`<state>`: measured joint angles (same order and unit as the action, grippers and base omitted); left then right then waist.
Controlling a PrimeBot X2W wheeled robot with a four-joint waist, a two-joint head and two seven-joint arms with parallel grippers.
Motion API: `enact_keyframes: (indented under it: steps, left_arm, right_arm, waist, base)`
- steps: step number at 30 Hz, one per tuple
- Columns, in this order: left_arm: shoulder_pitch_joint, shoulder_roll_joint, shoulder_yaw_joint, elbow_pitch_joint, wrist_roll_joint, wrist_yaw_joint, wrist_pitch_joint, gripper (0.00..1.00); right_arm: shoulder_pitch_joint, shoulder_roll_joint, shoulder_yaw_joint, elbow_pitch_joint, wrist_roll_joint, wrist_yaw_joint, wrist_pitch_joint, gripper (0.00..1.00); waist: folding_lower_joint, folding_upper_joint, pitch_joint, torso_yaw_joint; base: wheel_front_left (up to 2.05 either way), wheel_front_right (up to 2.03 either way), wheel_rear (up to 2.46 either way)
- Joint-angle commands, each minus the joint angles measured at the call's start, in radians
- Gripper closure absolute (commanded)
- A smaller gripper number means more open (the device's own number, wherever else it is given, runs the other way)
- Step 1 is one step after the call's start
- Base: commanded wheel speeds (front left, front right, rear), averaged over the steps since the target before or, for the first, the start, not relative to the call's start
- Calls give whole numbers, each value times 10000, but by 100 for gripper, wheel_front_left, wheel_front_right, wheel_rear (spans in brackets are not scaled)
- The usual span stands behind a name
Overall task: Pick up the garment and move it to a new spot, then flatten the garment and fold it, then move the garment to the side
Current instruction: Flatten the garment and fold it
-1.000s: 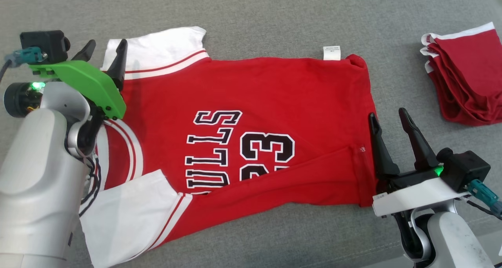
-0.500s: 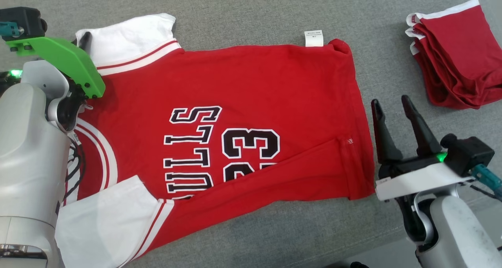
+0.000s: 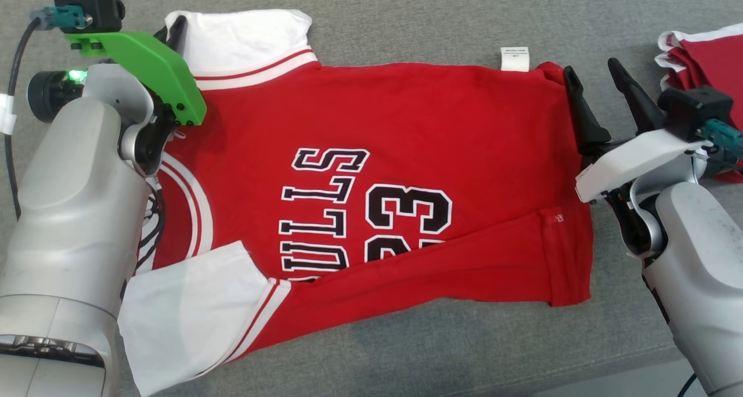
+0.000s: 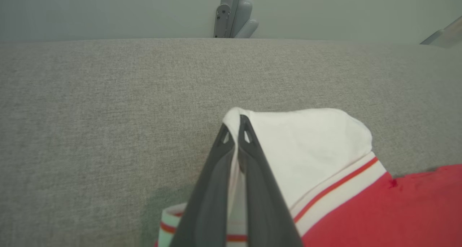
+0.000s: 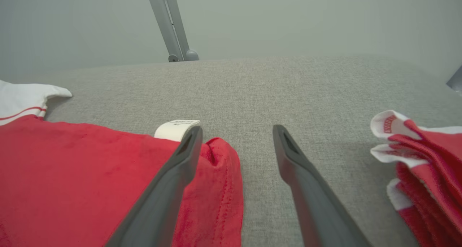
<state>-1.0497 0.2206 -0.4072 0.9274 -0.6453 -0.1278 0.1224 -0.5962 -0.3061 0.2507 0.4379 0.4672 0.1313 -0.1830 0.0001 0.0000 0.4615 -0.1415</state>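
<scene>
Pinching the far white sleeve, the left end effector [image 4: 236,129] is clamped on the red short-sleeved jersey with black lettering [image 3: 418,118], probably to anchor that corner for flattening. The right end effector [image 3: 593,72] hangs spread over the far hem corner, gripping nothing. The jersey lies flat on the grey fabric-covered bench [image 3: 406,20], its long axis running left to right and its collar toward the robot's left.

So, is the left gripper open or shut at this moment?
Shut. The left gripper has both fingers pressed together on the edge of the white sleeve.

Grey fabric surface [image 3: 406,25] bears a red jersey [image 3: 464,124] and folded garments [image 3: 715,53].
</scene>
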Motion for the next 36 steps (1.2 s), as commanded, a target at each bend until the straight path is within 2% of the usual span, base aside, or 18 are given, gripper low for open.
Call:
enact_keyframes:
  steps: [1,5,6,7,8,14,19,26,30,36]
  left_arm:
    - [-170,3,-57,-68,-126,-38,-53,100]
    - [-194,44,-578,-354,-478,-39,-247,100]
    - [-209,60,-659,-401,-571,-40,-320,100]
    - [-217,85,-727,-436,-655,-38,-370,100]
    - [-225,110,-803,-476,-740,-34,-440,100]
    - [-221,290,-1053,-859,-1263,-34,-971,100]
    - [-245,460,-1201,-1420,-1729,-34,-1320,100]
    - [84,803,-1350,-2492,-2337,-35,-1751,100]
    - [817,1052,-1457,-3649,-2992,-35,-2002,100]
    - [2609,1859,-1582,-5856,-3867,-35,-2528,100]
  right_arm:
    - [-188,-75,98,155,87,-11,19,0]
    - [-996,-399,991,1420,504,-12,402,0]
    - [-1118,-481,1146,1597,616,-12,483,26]
    - [-1240,-569,1290,1750,710,-12,595,72]
    - [-1358,-646,1425,1844,838,-12,665,100]
    - [-1892,-1279,2145,1749,1468,-12,912,100]
    - [-2390,-1762,2345,1339,1877,-12,734,100]
    - [-2449,-1881,2405,1004,2334,-12,373,100]
    - [-2028,-1973,2456,653,2809,-12,211,100]
    - [-916,-2307,2333,-316,3456,-12,-61,100]
  waist:
    - [-1,0,148,244]
    - [-1,0,269,535]
    - [-1,0,279,586]
    - [-1,0,281,632]
    - [-1,0,279,669]
    - [-1,0,173,825]
    - [-1,0,67,923]
    - [-1,0,-43,1031]
    - [-1,0,-86,1016]
    - [-1,0,-97,1032]
  base:
    - [0,0,0]
    - [0,0,0]
    - [0,0,0]
    - [0,0,0]
    - [0,0,0]
    - [0,0,0]
    - [0,0,0]
    - [0,0,0]
    - [0,0,0]
    - [0,0,0]
